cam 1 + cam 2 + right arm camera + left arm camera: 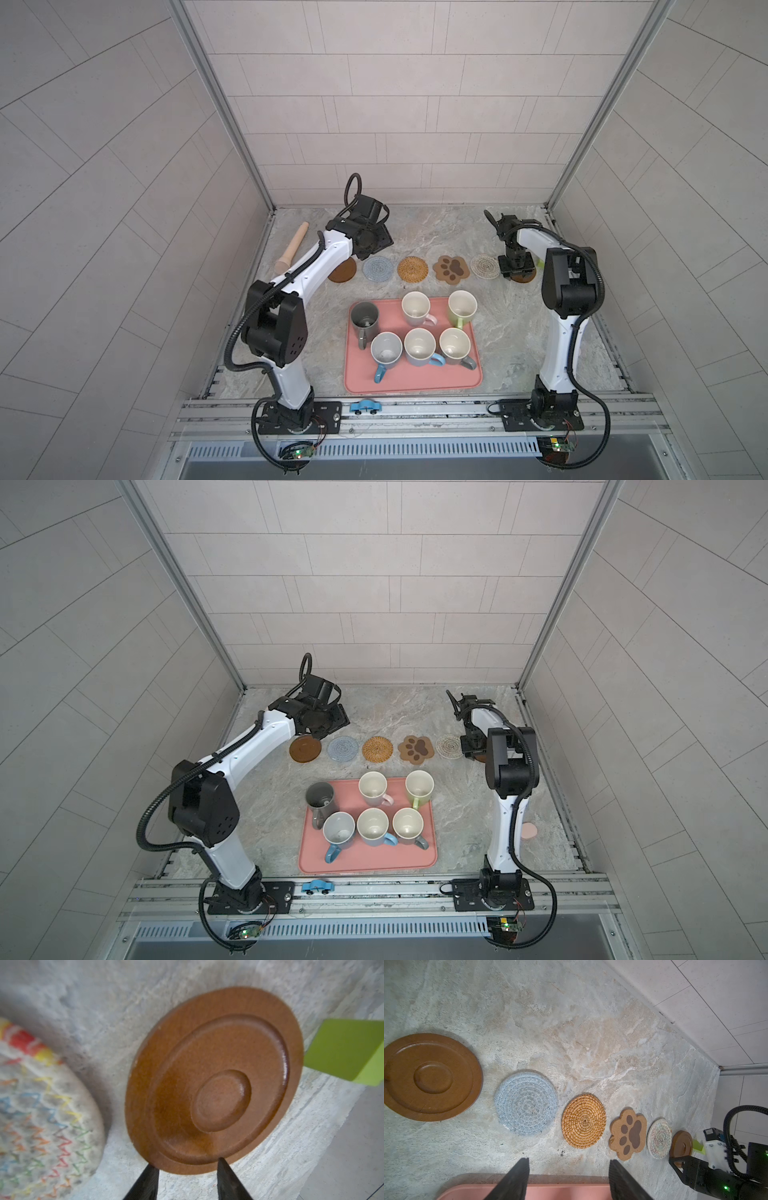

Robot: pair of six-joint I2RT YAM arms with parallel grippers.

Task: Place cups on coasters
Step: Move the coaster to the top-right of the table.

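Several cups stand on the pink tray [415,382], among them a tall dark grey one [365,318], a green one [462,307] and a light blue one [420,348]. Behind the tray the coasters lie in a row: brown wooden disc [343,270], grey-blue crochet round [378,269], tan rattan round [412,269], paw shape [451,269], cream woven round [485,266] and a second brown disc [214,1080]. My left gripper [569,1167] hangs open and empty above the row's left end. My right gripper [187,1167] is open, its tips at the second brown disc's near rim.
A wooden pestle-like stick [293,247] lies at the back left. A green block [345,1051] sits just beyond the right brown disc. A small pink disc [529,831] lies by the right wall, and a blue toy car [365,406] rests on the front rail.
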